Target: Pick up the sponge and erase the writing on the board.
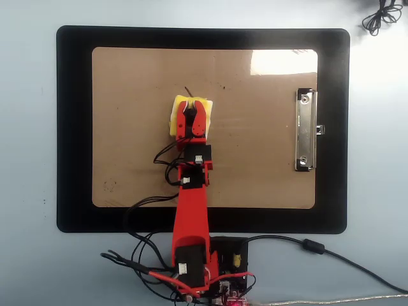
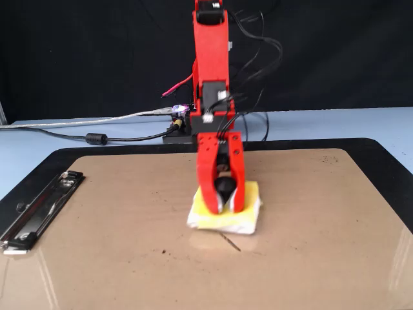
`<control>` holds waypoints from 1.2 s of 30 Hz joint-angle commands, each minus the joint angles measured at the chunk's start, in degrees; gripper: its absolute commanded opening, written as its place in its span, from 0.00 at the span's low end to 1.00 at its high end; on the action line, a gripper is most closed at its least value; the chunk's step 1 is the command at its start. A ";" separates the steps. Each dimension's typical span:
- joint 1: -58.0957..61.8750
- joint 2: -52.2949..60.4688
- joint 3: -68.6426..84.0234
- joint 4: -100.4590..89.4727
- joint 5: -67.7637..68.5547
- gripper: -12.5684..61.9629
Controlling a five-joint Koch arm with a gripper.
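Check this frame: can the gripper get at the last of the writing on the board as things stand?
Probably yes. The gripper straddles the sponge's knob, and the remaining strokes of writing lie right beside the sponge on the bare board, with nothing between them.

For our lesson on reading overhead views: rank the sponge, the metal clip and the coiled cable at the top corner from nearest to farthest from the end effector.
Judged in the overhead view, from the end effector:
1. Sponge: right under it, mid-board.
2. Clip: off to the right, on the board's short edge.
3. Coiled cable: top right corner, off the mat.
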 commanded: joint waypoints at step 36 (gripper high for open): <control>14.41 2.20 -6.42 22.32 5.27 0.06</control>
